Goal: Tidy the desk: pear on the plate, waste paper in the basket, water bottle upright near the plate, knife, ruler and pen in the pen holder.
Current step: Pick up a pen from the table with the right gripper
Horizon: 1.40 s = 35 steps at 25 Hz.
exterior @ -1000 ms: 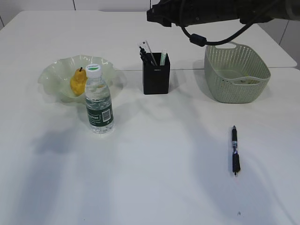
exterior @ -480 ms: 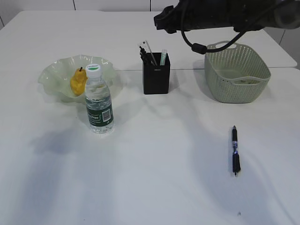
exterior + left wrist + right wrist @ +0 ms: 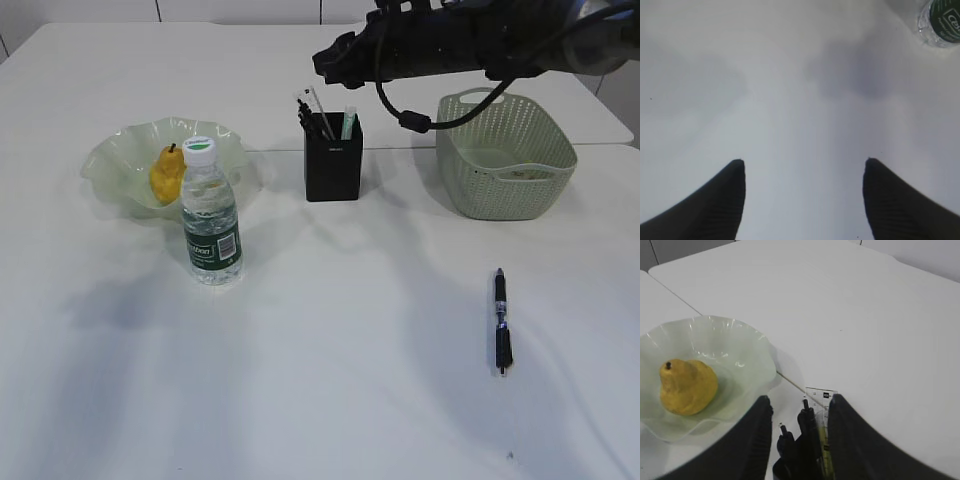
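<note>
The white surface (image 3: pixel 330 380) fills the room's view, with a seam line across its far part. The pear (image 3: pixel 166 174) is yellow-orange with a short dark stem, and it lies in the plate (image 3: pixel 105 165), a pale green glass dish with a wavy rim, at the far left. The water bottle (image 3: pixel 211 214) stands upright just in front of the plate, clear, with a dark green label and a pale cap. The pen holder (image 3: pixel 333 160) is a small black box in the middle, with the clear ruler (image 3: pixel 314 103) and some dark pens sticking out of it. The green basket (image 3: pixel 505 155) sits at the far right. 1 black pen (image 3: pixel 501 320) lies flat on the surface, well apart from the holder.

The right tool (image 3: pixel 799 412) hangs over the pen holder with its 2 fingers parted and nothing clamped between them. The left tool (image 3: pixel 804 167) is spread wide over bare surface, grasping nothing.

Since 1 second ago, the dark right arm (image 3: pixel 450 40) has dipped lower over the holder. Nothing else has moved.
</note>
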Tool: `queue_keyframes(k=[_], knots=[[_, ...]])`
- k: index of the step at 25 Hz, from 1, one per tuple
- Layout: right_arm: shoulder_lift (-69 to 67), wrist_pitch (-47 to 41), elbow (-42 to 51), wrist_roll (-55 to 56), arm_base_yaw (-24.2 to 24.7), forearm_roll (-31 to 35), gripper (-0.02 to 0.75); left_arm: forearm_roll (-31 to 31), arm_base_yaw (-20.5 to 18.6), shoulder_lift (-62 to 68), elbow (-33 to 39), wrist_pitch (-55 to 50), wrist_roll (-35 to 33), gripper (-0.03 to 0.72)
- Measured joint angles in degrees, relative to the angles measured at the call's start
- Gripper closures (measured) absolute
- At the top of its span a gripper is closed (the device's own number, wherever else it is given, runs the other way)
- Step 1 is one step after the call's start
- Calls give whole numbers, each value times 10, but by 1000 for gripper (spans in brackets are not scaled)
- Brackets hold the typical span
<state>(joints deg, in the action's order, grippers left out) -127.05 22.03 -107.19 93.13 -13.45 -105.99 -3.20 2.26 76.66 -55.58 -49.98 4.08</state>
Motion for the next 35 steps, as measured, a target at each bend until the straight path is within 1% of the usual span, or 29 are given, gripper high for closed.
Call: queue_keyframes(k=[2, 7, 13, 15, 22, 31, 35], knots=[[0, 6, 0, 40, 0, 0, 452, 0, 0, 0, 0, 0, 0, 167], [3, 42, 0, 96, 0, 0, 452, 0, 0, 0, 0, 0, 0, 167], [53, 47, 8, 142, 6, 0, 453, 11, 0, 0, 0, -6, 0, 167], [78, 40, 29, 152, 11, 0, 452, 17, 0, -6, 0, -14, 0, 167], [159, 30, 146, 168, 40, 0, 452, 18, 0, -53, 0, -23, 0, 167], [268, 26, 265, 170, 42, 0, 452, 21, 0, -124, 0, -49, 0, 167], [307, 26, 302, 170, 42, 0, 452, 38, 0, -161, 0, -65, -4, 168]])
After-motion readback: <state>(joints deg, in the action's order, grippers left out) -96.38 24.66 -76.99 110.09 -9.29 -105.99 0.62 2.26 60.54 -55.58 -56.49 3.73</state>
